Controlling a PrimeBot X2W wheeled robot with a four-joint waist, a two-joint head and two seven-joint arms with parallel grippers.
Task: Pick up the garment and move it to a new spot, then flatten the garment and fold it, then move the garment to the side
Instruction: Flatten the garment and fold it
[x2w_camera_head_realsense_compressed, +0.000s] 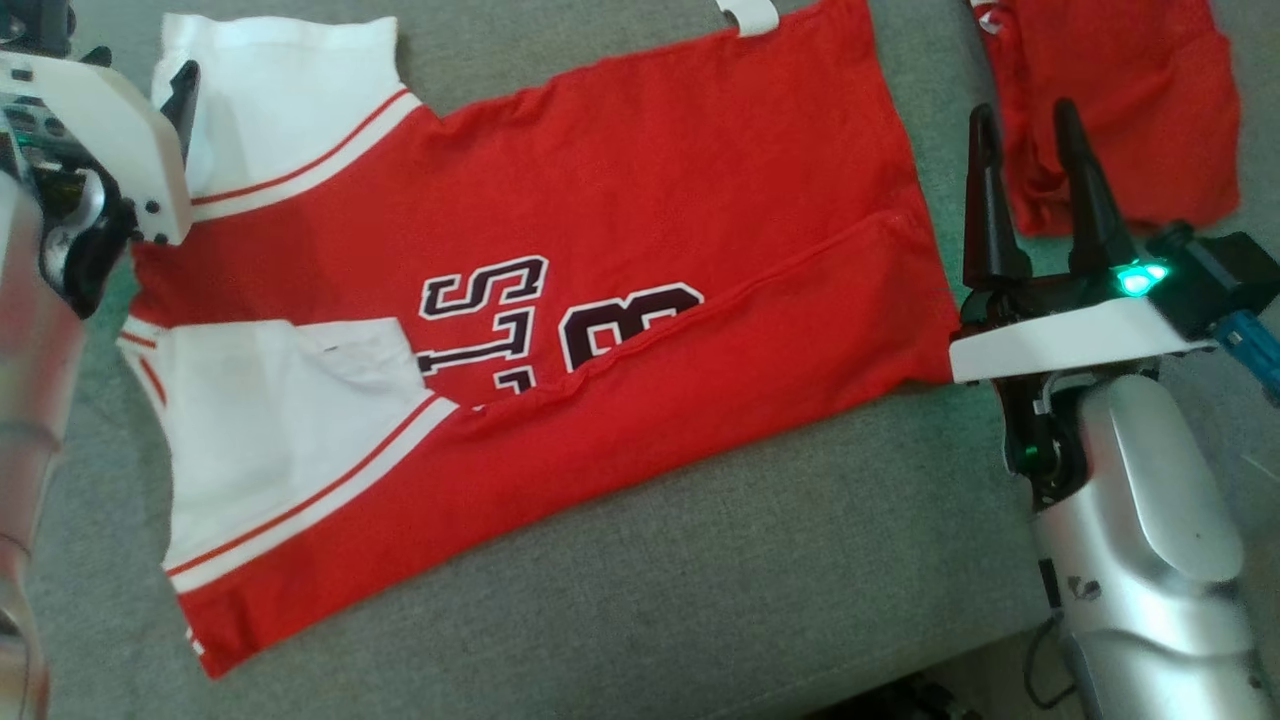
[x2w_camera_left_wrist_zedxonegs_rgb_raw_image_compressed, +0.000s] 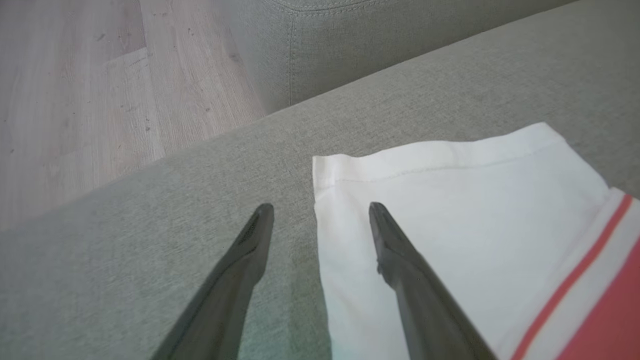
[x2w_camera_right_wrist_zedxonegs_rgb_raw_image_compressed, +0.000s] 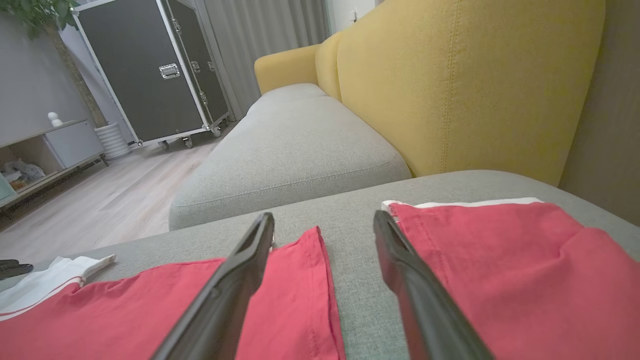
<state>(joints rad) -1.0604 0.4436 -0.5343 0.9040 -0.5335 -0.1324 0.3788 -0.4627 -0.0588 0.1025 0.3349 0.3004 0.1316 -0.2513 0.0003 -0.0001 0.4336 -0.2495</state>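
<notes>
A: What sort of place is shown?
B: A home living room is indicated: a grey sofa (x2w_camera_right_wrist_zedxonegs_rgb_raw_image_compressed: 290, 145) with yellow back cushions (x2w_camera_right_wrist_zedxonegs_rgb_raw_image_compressed: 450, 85) is seen at twelve o'clock, wood flooring (x2w_camera_right_wrist_zedxonegs_rgb_raw_image_compressed: 110, 205) and a low sideboard (x2w_camera_right_wrist_zedxonegs_rgb_raw_image_compressed: 65, 145) at nine, curtains (x2w_camera_right_wrist_zedxonegs_rgb_raw_image_compressed: 270, 30) at eleven.

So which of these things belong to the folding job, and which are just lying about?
In the job: red and white jersey, lying on the grey sofa seat; left gripper and right gripper, both open.
Lying about: second red garment; yellow backrest; black wheeled case; low shelf unit.
</notes>
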